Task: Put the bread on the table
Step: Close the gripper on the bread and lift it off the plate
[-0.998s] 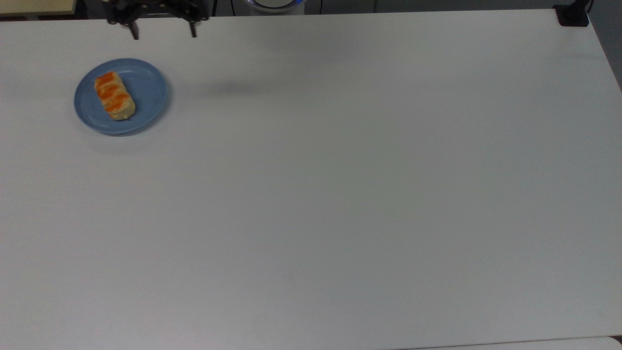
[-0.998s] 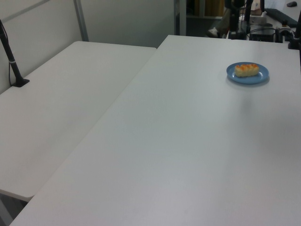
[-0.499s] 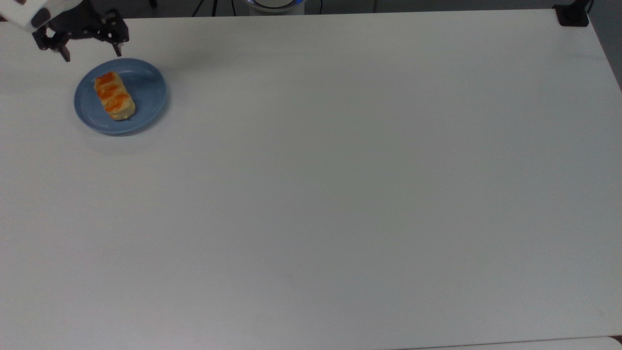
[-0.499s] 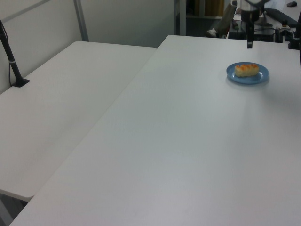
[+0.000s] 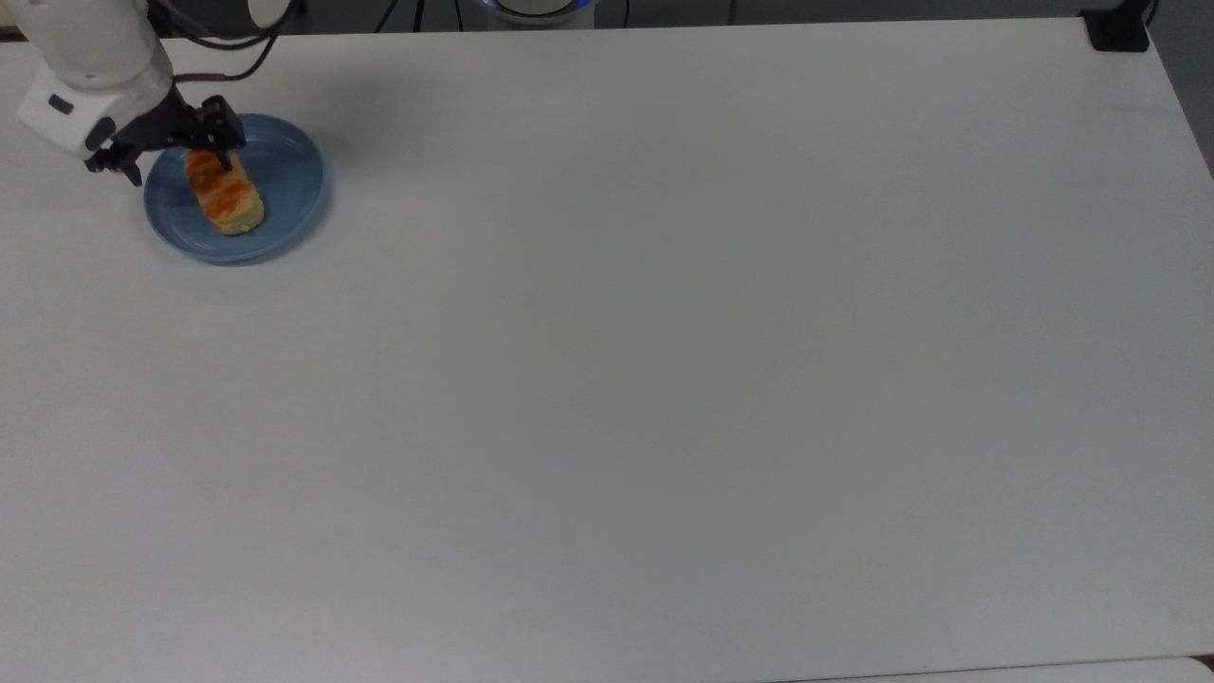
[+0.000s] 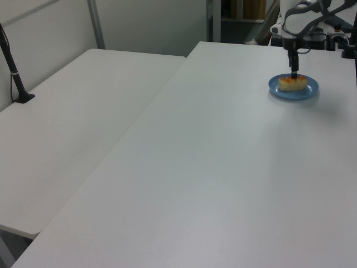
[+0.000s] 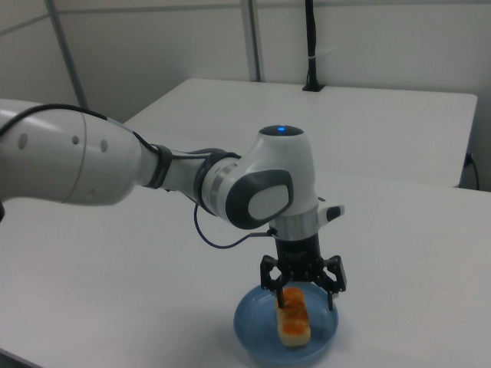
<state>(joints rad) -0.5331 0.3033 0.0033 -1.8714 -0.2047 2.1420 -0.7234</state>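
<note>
White table (image 5: 664, 379) | gripper (image 7: 305, 296) spread wide, grasping nothing, fingers straddling the bread's (image 5: 222, 191) far end below | bread on blue plate (image 5: 285, 204), awaiting pickup

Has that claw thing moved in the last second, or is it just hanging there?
Yes. In the top view the gripper has come from the table's far edge down and toward the top view's left, over the bread on the blue plate, jaws open.
</note>
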